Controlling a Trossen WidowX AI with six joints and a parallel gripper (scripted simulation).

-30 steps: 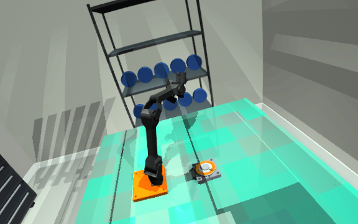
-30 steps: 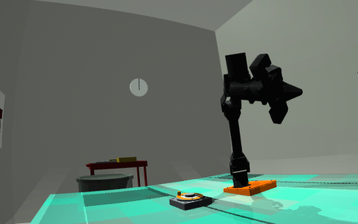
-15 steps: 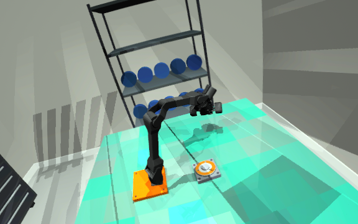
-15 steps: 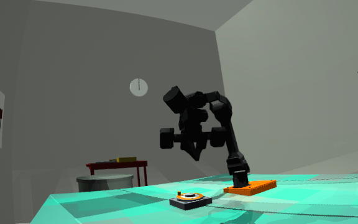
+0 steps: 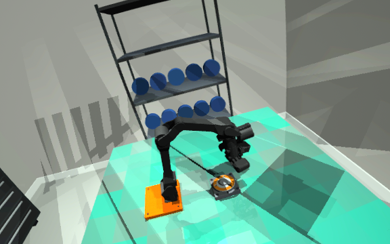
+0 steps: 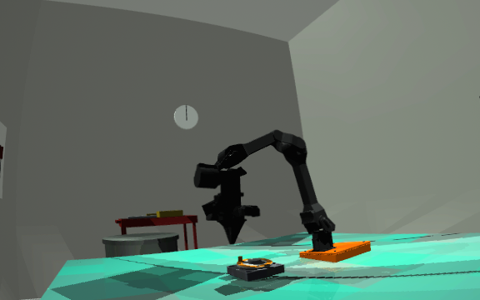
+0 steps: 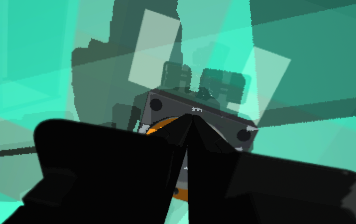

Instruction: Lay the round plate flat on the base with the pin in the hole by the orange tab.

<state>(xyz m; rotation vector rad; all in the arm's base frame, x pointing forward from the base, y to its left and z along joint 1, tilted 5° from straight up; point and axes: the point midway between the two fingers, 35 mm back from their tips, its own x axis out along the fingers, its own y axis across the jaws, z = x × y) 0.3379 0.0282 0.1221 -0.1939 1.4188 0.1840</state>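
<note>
The round orange plate (image 5: pixel 216 186) (image 6: pixel 242 263) (image 7: pixel 164 124) sits around the grey post (image 5: pixel 223 182) on the dark square base (image 5: pixel 220 196) (image 6: pixel 261 273) (image 7: pixel 171 102). Its orange tab (image 6: pixel 240 259) stands up at the left in the exterior view. The pin cannot be made out, and I cannot tell how far the plate is tilted. My gripper (image 6: pixel 232 242) (image 7: pixel 191 121) is shut and empty, pointing down. It hangs above the base without touching the plate. In the wrist view the fingers hide much of the plate and the post.
The arm stands on an orange mounting plate (image 5: pixel 154 207) (image 6: pixel 350 251) beside the base on the green table top (image 5: pixel 195 220). A shelf rack with blue discs (image 5: pixel 176 76) stands behind the table. A red bench (image 6: pixel 192 221) and a grey drum (image 6: pixel 140 246) stand beyond it.
</note>
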